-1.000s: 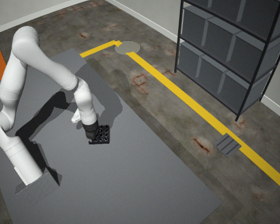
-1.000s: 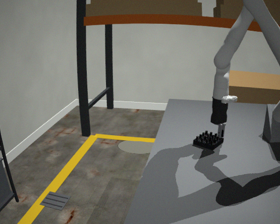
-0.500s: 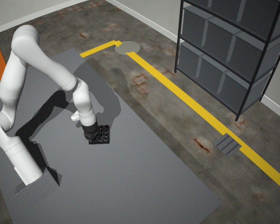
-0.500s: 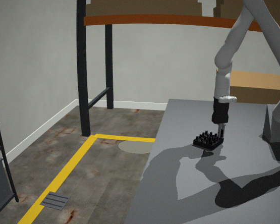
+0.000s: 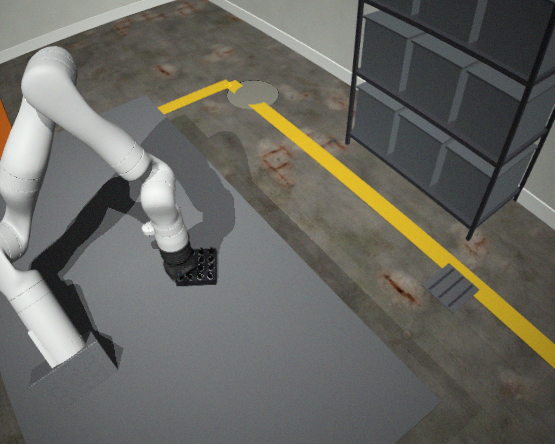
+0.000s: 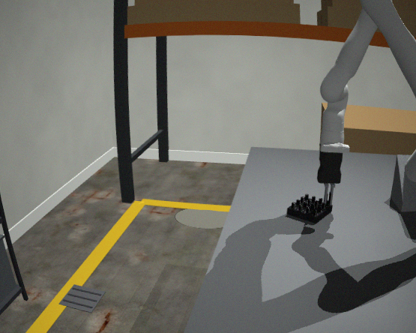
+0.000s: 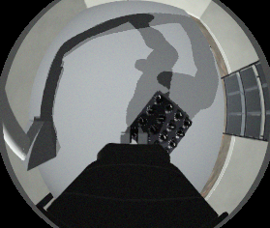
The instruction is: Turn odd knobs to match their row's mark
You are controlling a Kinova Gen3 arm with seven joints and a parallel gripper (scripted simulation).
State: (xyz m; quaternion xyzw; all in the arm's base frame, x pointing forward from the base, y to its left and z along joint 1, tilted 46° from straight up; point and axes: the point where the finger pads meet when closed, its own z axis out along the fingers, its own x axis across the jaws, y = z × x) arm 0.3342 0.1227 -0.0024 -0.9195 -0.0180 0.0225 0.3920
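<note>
The black knob box stands on the grey table, with several black knobs on its top. It also shows in the exterior view and in the wrist view. My gripper points straight down over the corner of the box nearest the arm's base. Its fingers are shut on a corner knob there. In the top view the gripper covers the left edge of the box. In the wrist view the fingertips show just beyond the gripper body, with the held knob between them. The knob names and white lines are too small to read.
The arm's base block stands on the table at the near left. A dark shelf rack with grey bins stands on the floor at the right. A yellow line runs along the floor beside the table.
</note>
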